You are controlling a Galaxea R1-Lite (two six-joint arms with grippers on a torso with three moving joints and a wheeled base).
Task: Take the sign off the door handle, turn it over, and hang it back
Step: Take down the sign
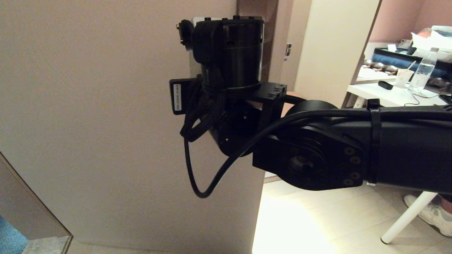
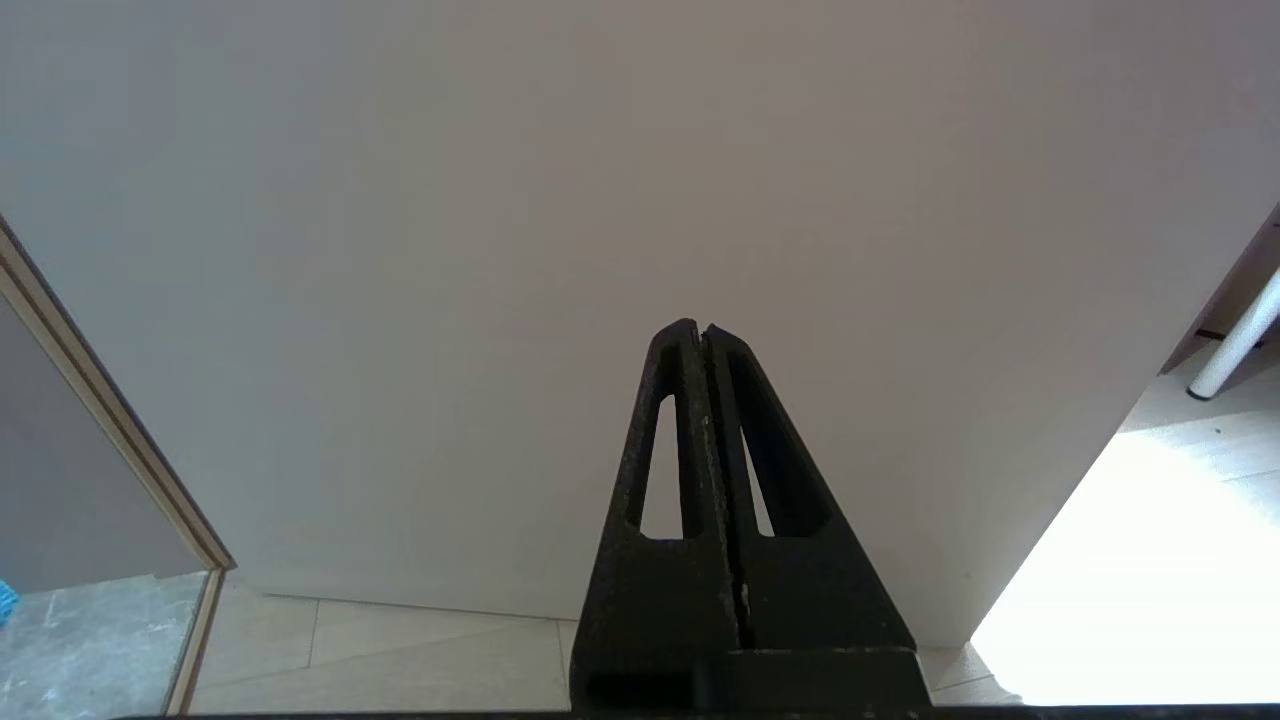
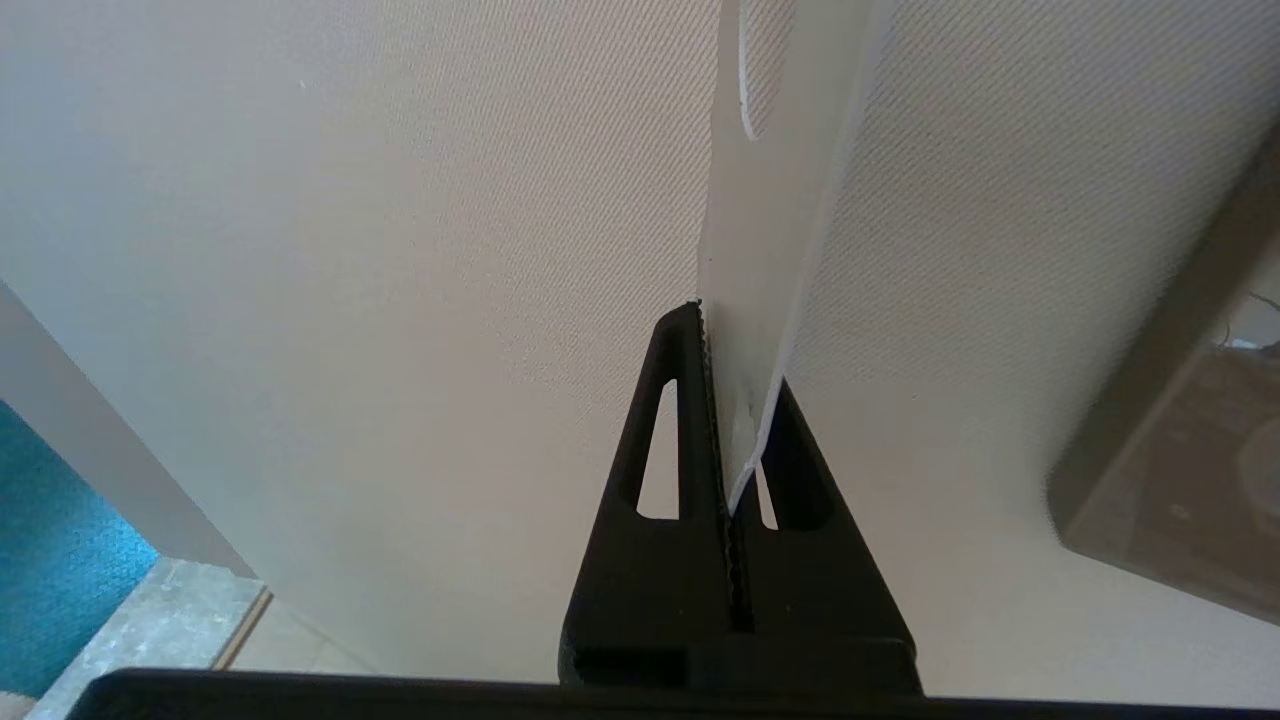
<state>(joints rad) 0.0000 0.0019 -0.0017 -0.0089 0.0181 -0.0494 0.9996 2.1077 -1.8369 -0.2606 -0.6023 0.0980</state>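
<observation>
Right gripper (image 3: pixel 735 400): clamped on the sign's (image 3: pixel 775 210) pale edge, close to the door (image 3: pixel 400 250).
Left gripper (image 2: pixel 705 335): closed, empty, parked low.

Pale grey sign (image 3: pixel 765 250), beige door (image 3: pixel 400 250)

The door (image 1: pixel 106 106) stands close ahead — open floor (image 1: pixel 317 218) lies right of it.

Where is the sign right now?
In the right wrist view, the sign is pinched edge-on in the right gripper, held up close to the door.
</observation>
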